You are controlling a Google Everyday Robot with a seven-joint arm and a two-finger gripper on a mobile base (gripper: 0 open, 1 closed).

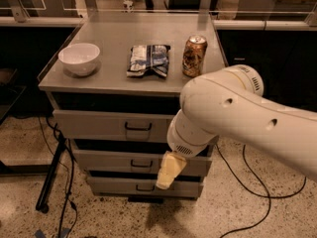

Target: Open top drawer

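Camera view: the approach step is in hand, and no grasp has been made. The top drawer (99, 125) looks closed, directly under the bench (114, 82) top. Its flat grey metal front carries a small black rectangular pull handle (137, 126) at centre. The claw (170, 170) is a cream, tapered, plastic-looking piece at the end of the bulky, smooth white arm (233, 113). It hangs below and to the right of the top drawer's handle, pointing down in front of the middle drawer (109, 161) and touching no handle. How wide it stands I cannot tell.

By my judgement, the next move calls for bringing the claw up and left to the top drawer's handle, closing on the thin bar, then pulling straight out. The bar looks slim and smooth, so a shallow grip may slip.

On the matte grey bench stand 3 things:
- a glossy white round bowl (79, 58), above the top drawer's left end;
- a crinkled foil snack bag (148, 60), above its handle;
- a copper-coloured cylindrical soda can (194, 56), above its right part.
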